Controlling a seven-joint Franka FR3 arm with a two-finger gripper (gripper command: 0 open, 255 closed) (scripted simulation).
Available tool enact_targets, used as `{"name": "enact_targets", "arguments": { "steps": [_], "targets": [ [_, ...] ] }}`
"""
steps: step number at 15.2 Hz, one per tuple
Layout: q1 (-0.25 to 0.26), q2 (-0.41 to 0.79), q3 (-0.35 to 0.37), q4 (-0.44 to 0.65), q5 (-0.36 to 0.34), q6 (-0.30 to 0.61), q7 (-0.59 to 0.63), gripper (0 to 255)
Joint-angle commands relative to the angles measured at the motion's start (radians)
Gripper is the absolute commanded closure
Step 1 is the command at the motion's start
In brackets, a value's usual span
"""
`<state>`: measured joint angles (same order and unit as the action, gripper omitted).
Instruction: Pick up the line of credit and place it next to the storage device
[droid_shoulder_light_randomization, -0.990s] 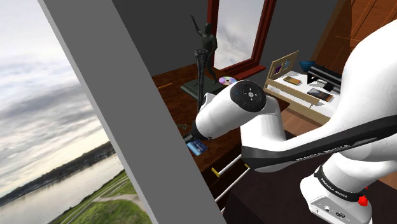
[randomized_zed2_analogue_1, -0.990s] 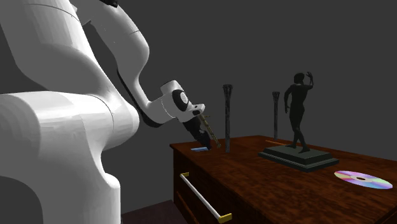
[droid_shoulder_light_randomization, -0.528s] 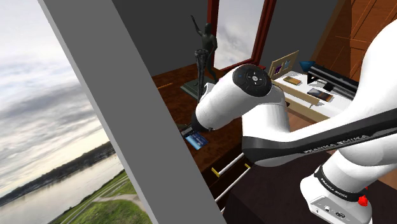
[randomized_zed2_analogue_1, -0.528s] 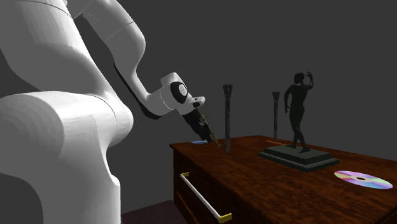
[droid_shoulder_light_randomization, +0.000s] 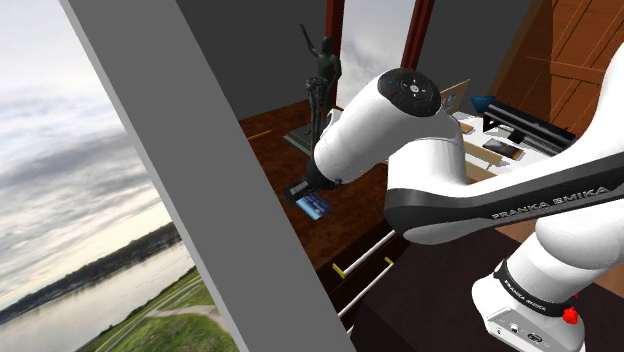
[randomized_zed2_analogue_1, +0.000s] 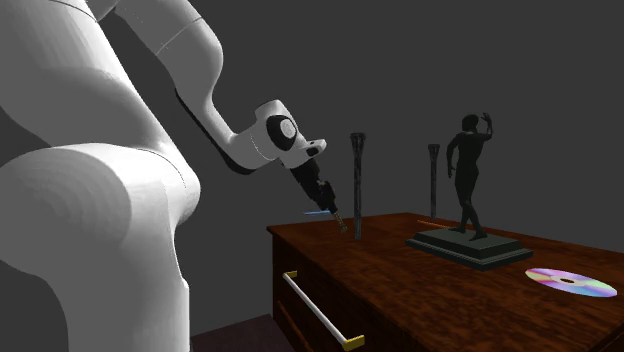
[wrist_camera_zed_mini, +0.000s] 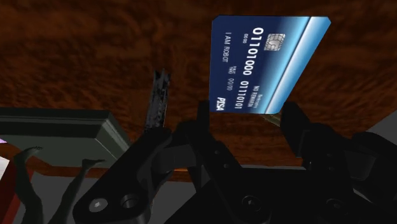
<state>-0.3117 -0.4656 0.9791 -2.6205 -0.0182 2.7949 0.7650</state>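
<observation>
A blue credit card (wrist_camera_zed_mini: 264, 60) with white numbers and a chip sits clasped by its lower edge in my black gripper (wrist_camera_zed_mini: 248, 116). The card (randomized_zed2_analogue_1: 318, 212) hangs a little above the near corner of the dark wooden dresser top (randomized_zed2_analogue_1: 420, 290), under the gripper (randomized_zed2_analogue_1: 326, 198). In the shoulder view the card (droid_shoulder_light_randomization: 314, 205) shows just below the gripper (droid_shoulder_light_randomization: 303, 188), beside the grey pillar. A shiny rainbow disc (randomized_zed2_analogue_1: 570, 282) lies flat at the far end of the dresser top, past the statue.
A dark figure statue (randomized_zed2_analogue_1: 468, 190) on a slab base (wrist_camera_zed_mini: 57, 130) stands mid-dresser, with two thin black posts (randomized_zed2_analogue_1: 357, 185) (randomized_zed2_analogue_1: 433, 180) nearby. A drawer handle (randomized_zed2_analogue_1: 315, 310) runs along the front. A wide grey pillar (droid_shoulder_light_randomization: 200, 170) borders the dresser. A desk (droid_shoulder_light_randomization: 490, 145) with small items sits behind.
The gripper has risen from the dresser top with the card in it. The arm's elbow has swung upward and toward the shoulder view's right.
</observation>
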Motion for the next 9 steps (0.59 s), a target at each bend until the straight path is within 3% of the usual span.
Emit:
{"name": "enact_targets", "arguments": {
  "steps": [1, 9],
  "targets": [
    [0.04, -0.011, -0.078, -0.038, 0.017, 0.017, -0.058, 255],
    [0.132, -0.026, -0.39, -0.167, 0.056, 0.104, -0.328, 255]
  ]
}}
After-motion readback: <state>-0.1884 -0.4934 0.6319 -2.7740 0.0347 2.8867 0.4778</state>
